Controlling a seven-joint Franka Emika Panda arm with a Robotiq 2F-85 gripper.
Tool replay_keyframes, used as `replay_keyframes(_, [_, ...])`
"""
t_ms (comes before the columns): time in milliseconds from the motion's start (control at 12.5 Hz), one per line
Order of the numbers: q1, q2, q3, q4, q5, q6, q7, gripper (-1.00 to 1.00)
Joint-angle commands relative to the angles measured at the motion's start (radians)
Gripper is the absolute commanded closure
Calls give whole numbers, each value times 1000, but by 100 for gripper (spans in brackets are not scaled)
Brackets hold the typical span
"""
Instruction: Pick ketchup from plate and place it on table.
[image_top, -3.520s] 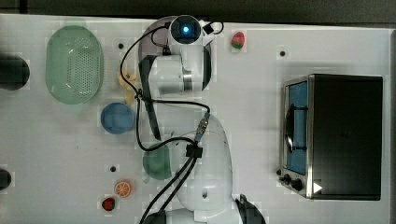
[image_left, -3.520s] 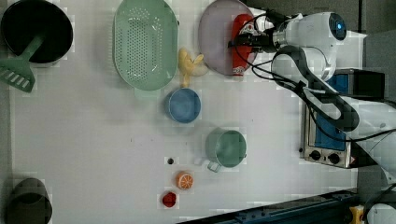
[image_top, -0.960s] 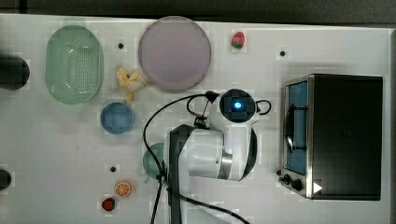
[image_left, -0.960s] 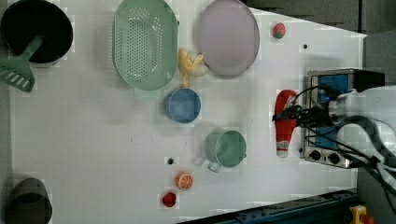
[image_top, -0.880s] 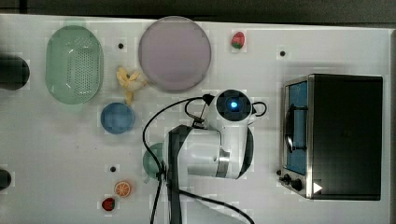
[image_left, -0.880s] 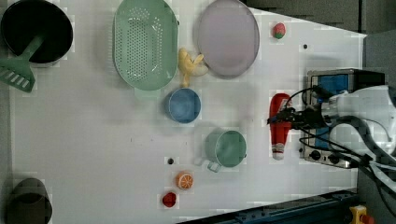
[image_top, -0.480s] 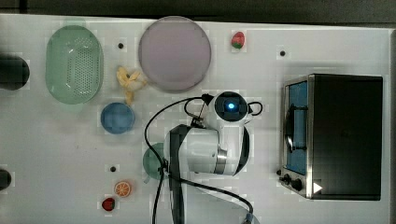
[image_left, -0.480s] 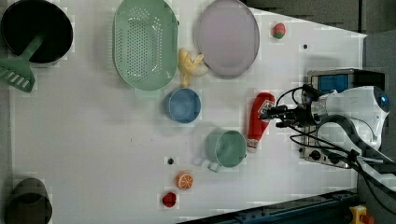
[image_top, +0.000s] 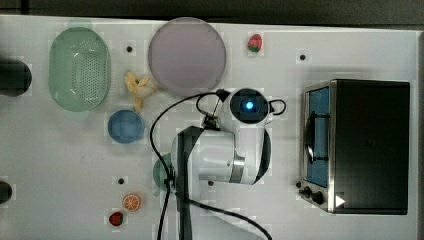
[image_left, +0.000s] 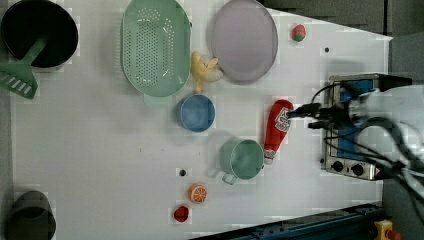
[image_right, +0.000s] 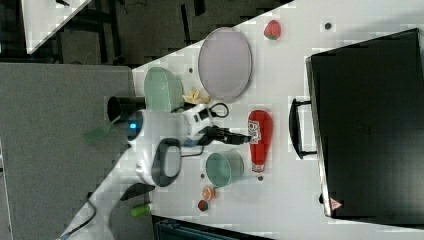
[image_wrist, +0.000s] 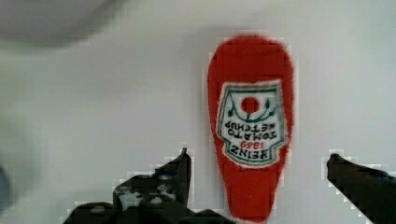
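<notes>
Two dark fingers (image_wrist: 180, 170) of the gripper (image_wrist: 254, 186) stand spread wide in the wrist view, one on each side of the ketchup (image_wrist: 251, 122), with a gap of white table (image_wrist: 116, 107) showing between each finger and the bottle; nothing is pinched. The ketchup lies flat on the table, label up.

Left view: the gripper (image_left: 300, 116) sits at the ketchup's (image_left: 276, 128) broad red end, reaching in from the left view's right. The bottle's whitish tip points toward the left view's bottom and ends just beside the green cup (image_left: 243, 158). The toaster oven (image_left: 350, 125) stands behind the arm, at the left view's right.

Right view: the ketchup (image_right: 259, 139) lies between the gripper (image_right: 239, 137) and the oven's (image_right: 370, 125) handle, apart from both, with the cup (image_right: 224, 168) near its tip.

Farther off, the plate (image_left: 244, 40) is well apart from the bottle, and nothing lies on it. Beside the plate sit a yellow toy (image_left: 202, 70) and the green basket (image_left: 155, 45); a blue bowl (image_left: 195, 112) lies between basket and cup. A strawberry (image_left: 299, 32) rests near the table's far edge.

Top view: the arm covers the bottle; plate (image_top: 186, 55), basket (image_top: 79, 67) and bowl (image_top: 125, 126) lie along the top view's left half.
</notes>
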Motion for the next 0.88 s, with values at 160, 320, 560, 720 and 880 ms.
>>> replay_keyframes(160, [1, -193, 8, 202, -4, -208, 319, -100])
replay_keyframes(320, [3, -232, 17, 306, -4, -350, 466, -100])
replay_keyframes(560, [7, -249, 30, 455, -6, -533, 504, -100])
replay_keyframes(720, [6, -248, 30, 537, -9, -662, 504, -100])
replay_keyframes(880, [5, -248, 25, 573, -13, -734, 504, -100])
